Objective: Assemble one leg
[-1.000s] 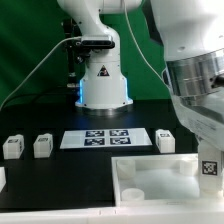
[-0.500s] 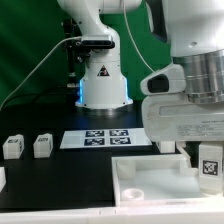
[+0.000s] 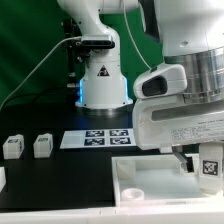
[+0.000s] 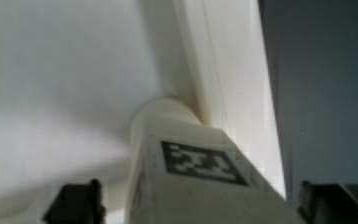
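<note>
Item 1, hand [image 4: 206,203]: spread, with the two dark fingers [image 4: 78,204] well apart on either side of the leg, neither seen touching it, nothing pinched. Item 2, leg [image 4: 197,150]: small white block, tag face towards the wrist camera, hard against the raised rim [image 4: 222,60] of the large white tray part [image 3: 150,182]. In the exterior view it shows at that part's end towards the exterior view's right, near the bench [image 3: 60,170] edge closest to the camera, partly hidden by the arm. Whether it is seated in the part or only leaning on the rim cannot be told. Item 3, first spare leg [image 3: 12,146] and second spare leg [image 3: 42,146]: side by side, apart, towards the bench edge on the exterior view's left. Item 4, marker board [image 3: 100,137]: flat, mid-bench. Handling note (judgement): the step looks like grasping the leg. Keep it centred between the fingers so both pads meet its flat sides together, take hold above rim height so the rim-side finger does not catch the rim, and close slowly to avoid tipping the block
</note>
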`<action>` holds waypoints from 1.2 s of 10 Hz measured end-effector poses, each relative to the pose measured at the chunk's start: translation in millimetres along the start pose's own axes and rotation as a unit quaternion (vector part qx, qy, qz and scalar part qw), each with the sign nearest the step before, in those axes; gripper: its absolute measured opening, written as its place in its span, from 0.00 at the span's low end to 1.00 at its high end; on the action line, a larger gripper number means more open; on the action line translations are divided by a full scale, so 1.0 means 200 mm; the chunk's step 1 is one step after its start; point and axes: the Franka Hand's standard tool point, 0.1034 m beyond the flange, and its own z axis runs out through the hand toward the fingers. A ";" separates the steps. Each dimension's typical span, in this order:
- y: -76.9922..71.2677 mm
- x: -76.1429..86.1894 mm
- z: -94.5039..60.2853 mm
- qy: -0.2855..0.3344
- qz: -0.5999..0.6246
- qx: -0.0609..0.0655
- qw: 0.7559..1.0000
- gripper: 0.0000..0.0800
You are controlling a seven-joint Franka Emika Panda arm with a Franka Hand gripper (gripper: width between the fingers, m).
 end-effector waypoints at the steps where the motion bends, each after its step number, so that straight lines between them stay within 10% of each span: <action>1: 0.00 0.00 0.00 0.000 0.000 0.000 1.000 0.49; 7: 0.00 -0.01 0.01 -0.004 0.355 0.004 0.935 0.36; 11: -0.02 0.01 0.04 -0.020 0.679 0.059 0.732 0.35; 12: -0.02 0.01 0.04 -0.021 0.680 0.059 0.730 0.35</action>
